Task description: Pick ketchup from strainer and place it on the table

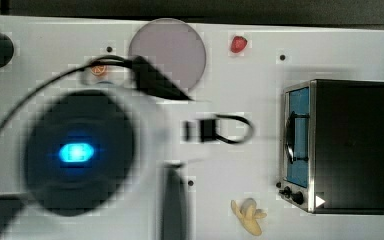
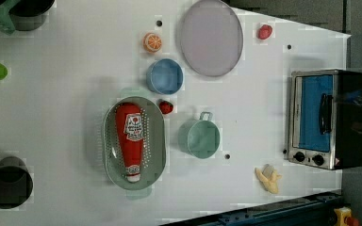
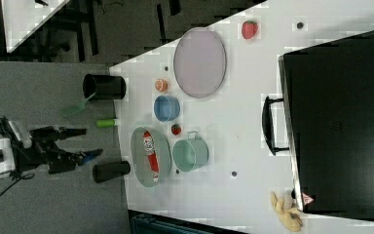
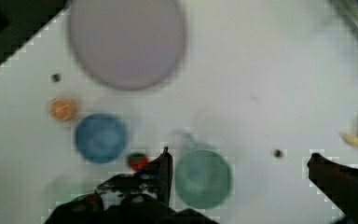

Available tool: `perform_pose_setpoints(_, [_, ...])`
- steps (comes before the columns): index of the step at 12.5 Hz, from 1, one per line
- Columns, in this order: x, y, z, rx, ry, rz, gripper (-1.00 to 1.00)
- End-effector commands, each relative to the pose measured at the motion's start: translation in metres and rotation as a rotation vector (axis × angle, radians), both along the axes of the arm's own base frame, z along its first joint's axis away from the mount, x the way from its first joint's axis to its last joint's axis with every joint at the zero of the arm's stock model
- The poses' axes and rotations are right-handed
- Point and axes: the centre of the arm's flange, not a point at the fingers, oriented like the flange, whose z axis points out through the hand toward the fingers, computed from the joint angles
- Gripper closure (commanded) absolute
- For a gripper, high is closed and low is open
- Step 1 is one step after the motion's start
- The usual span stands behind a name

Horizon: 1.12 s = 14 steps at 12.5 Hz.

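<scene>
The ketchup [image 2: 131, 141], a long red squeeze bottle with a white cap, lies lengthwise in the pale green oval strainer [image 2: 156, 150] on the white table [image 2: 61, 117]. The right view shows the same bottle [image 3: 151, 155] in the strainer [image 3: 139, 161]. My gripper [image 3: 84, 143] is open and holds nothing. It stands off to the right view's left of the strainer, apart from it. In the wrist view the two dark fingers of the gripper [image 4: 237, 155] are spread wide, high over the table, with the green cup [image 4: 203, 178] far below between them.
Beside the strainer stand a green cup with handle [image 2: 199, 138], a blue bowl [image 2: 165, 76] and a small strawberry [image 2: 166, 107]. Farther off are a grey-lilac plate [image 2: 210, 37], an orange slice [image 2: 152, 42], a toaster oven [image 2: 320, 117], a banana [image 2: 268, 179] and two black cups [image 2: 8, 182].
</scene>
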Motion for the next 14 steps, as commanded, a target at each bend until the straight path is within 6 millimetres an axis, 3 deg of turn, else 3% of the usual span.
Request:
perform_pose_setpoints(1, [-0.003, 0.092, -0.054, -0.009, 0.075, 0.138, -1.00])
perform_pose_setpoints(5, [-0.023, 0.190, -0.101, 0.011, 0.109, 0.335, -1.00])
perform_pose_setpoints(8, [-0.046, 0.244, -0.149, 0.038, 0.158, 0.453, -1.00])
perform_pose_setpoints(11, [-0.063, 0.274, -0.202, 0.070, 0.134, 0.535, -1.00])
perform_pose_setpoints(14, [-0.070, 0.280, -0.256, 0.088, 0.050, 0.603, -1.00])
